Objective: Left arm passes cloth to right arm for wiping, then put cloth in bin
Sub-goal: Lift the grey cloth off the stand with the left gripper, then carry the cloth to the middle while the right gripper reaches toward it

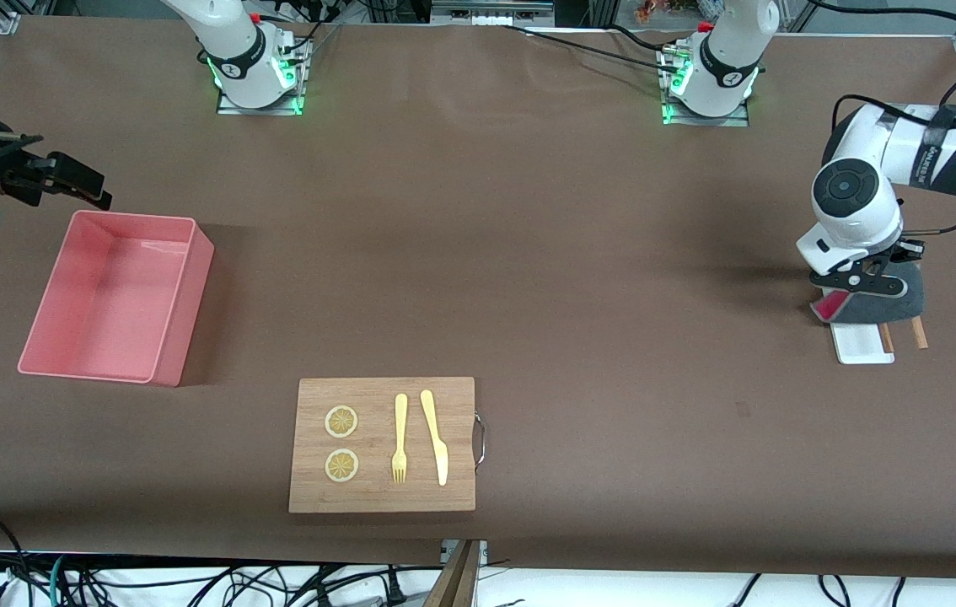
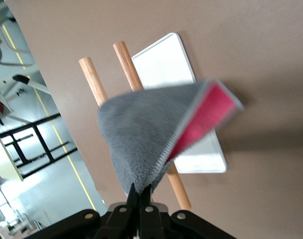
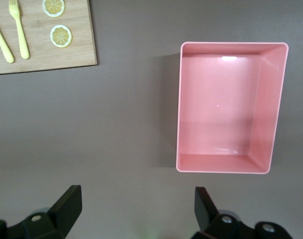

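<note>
- Left gripper clenched on one corner of the cloth, which hangs folded from the pinch, lifted over the white tray at the left arm's end of the table.
- Right gripper released, fingers spread wide, in the air beside the pink bin; that arm waits.
- Left wrist view shows fingers pressed together on the cloth's tip, two wooden dowels beside the tray.
- Right wrist view looks straight down into the bin, walls smooth and glossy.
- Cloth fuzzy, grey outside, pink-red inner face showing.
- Wooden cutting board carries two lemon slices, yellow fork, yellow knife.
</note>
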You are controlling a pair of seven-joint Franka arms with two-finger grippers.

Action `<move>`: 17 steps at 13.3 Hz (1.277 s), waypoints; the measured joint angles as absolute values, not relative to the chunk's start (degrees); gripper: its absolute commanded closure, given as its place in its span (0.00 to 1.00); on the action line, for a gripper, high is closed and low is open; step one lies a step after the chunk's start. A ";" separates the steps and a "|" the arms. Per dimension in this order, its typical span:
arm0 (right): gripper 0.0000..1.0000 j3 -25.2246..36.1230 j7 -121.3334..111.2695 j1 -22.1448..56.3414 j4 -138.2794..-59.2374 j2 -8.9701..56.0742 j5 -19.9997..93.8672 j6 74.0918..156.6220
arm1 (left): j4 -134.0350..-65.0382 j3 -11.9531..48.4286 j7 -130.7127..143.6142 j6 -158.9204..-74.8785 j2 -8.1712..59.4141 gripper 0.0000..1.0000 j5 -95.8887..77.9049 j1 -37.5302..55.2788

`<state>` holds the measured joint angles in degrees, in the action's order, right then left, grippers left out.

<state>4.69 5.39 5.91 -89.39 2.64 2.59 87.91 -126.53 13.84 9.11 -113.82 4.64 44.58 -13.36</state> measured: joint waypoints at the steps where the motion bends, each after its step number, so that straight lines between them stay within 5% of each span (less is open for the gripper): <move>1: 0.00 4.71 5.39 5.85 -89.33 3.27 2.59 88.54 | -123.36 15.17 7.34 -109.88 4.42 1.00 39.97 -13.29; 7: 0.00 3.65 -1.93 6.29 -89.05 4.58 2.60 82.73 | -103.65 23.00 4.43 -91.83 4.04 1.00 18.54 -13.12; 13: 0.00 2.44 -32.05 7.16 -89.14 5.98 14.57 81.74 | -94.25 24.29 26.22 -90.81 8.02 1.00 -11.49 -10.19; 17: 0.00 2.05 -50.57 7.59 -89.22 12.35 24.26 85.98 | -83.84 24.58 47.51 -92.15 15.28 1.00 -14.02 0.10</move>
<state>2.05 -50.57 7.59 -89.22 12.35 24.26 85.98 -83.84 24.58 47.51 -92.15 15.28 -14.02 0.10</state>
